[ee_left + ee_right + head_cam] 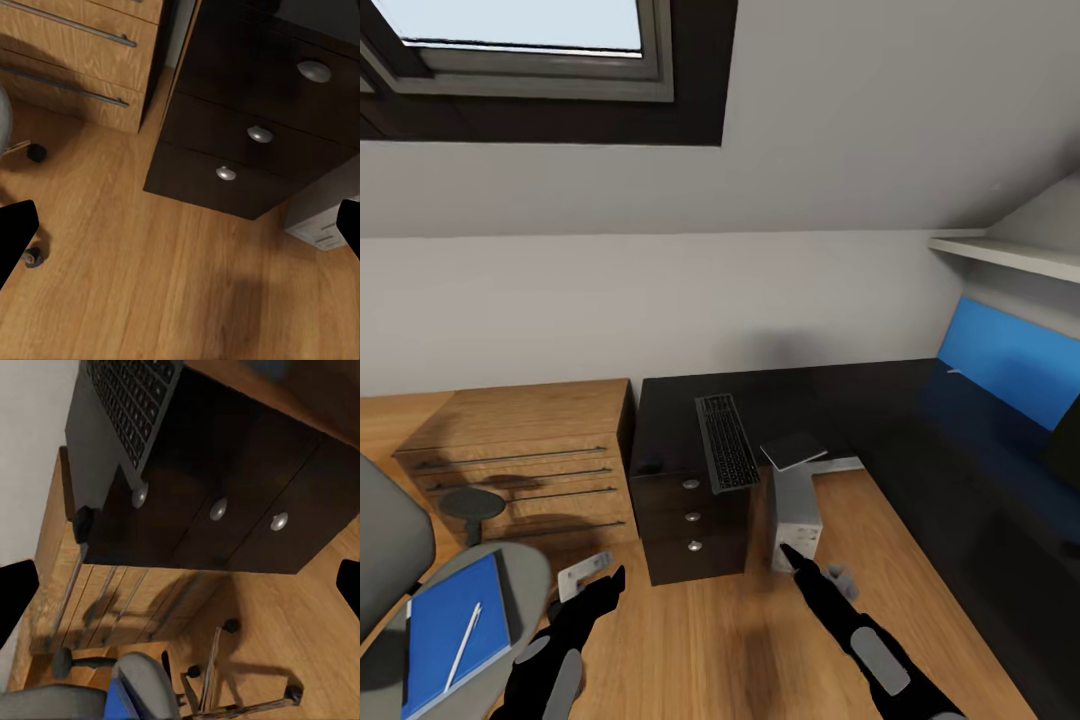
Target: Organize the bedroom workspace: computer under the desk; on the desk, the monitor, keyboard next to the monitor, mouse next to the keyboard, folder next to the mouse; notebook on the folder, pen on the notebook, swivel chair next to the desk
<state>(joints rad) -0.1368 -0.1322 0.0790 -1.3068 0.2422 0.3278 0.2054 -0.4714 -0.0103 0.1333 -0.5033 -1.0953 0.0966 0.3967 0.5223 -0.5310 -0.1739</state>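
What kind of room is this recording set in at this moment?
Most likely a home office corner under a sloped ceiling, in simulation. A black desk with drawers holds a keyboard, a grey swivel chair stands on wood flooring, and a skylight sits above.

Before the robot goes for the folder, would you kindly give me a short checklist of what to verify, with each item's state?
1. Folder lies flat on the swivel chair seat: ok.
2. Folder top free: not ok, pen lies on it.
3. Left end effector open and empty: ok.
4. Right end effector open and empty: ok.
5. Keyboard on the desk: ok, its near end overhangs the edge.
6. Mouse located: cannot tell.
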